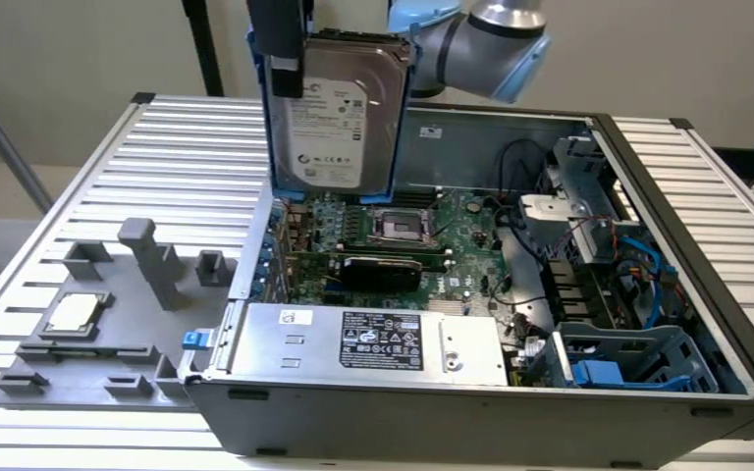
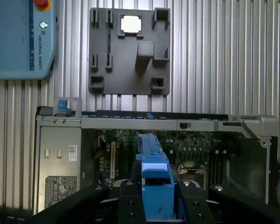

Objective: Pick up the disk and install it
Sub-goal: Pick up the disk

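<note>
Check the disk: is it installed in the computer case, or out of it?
Out. The disk hangs upright on edge in the gripper, above the open computer case and clear of its motherboard.

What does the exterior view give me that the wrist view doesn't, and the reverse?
Exterior view: the disk hanging upright above the open computer case, white label showing, and the blue drive cage inside it. Wrist view: a Universal Robots teach pendant, and the disk's blue carrier edge-on. Both: the claw shut on the disk, the grey tray, its chip, the power supply, the motherboard.
</note>
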You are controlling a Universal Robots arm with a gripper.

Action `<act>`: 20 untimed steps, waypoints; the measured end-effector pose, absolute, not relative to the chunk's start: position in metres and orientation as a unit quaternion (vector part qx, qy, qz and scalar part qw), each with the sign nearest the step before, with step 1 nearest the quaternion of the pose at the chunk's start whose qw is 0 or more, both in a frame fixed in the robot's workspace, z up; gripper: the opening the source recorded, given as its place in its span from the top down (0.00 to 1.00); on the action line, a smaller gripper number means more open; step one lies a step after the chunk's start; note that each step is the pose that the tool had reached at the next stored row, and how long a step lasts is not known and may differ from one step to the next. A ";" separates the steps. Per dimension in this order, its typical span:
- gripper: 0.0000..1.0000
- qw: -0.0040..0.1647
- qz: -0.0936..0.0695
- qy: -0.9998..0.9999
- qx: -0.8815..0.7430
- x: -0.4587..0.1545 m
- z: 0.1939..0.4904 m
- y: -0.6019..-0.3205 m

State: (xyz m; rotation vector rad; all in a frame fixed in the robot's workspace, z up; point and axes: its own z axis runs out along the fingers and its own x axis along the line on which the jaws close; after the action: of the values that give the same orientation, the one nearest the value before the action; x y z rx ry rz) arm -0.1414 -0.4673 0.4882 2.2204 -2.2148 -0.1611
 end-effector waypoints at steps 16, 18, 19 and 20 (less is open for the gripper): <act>0.67 0.001 -0.051 -0.705 0.707 -0.069 0.488 -0.492; 0.67 0.001 -0.051 -0.705 0.707 -0.060 0.488 -0.495; 0.67 0.001 -0.051 -0.705 0.707 -0.055 0.488 -0.497; 0.67 0.001 -0.051 -0.705 0.707 -0.051 0.488 -0.499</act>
State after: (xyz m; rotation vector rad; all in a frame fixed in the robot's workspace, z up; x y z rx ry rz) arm -0.0508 -0.4991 0.4882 2.2204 -2.2147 -0.1611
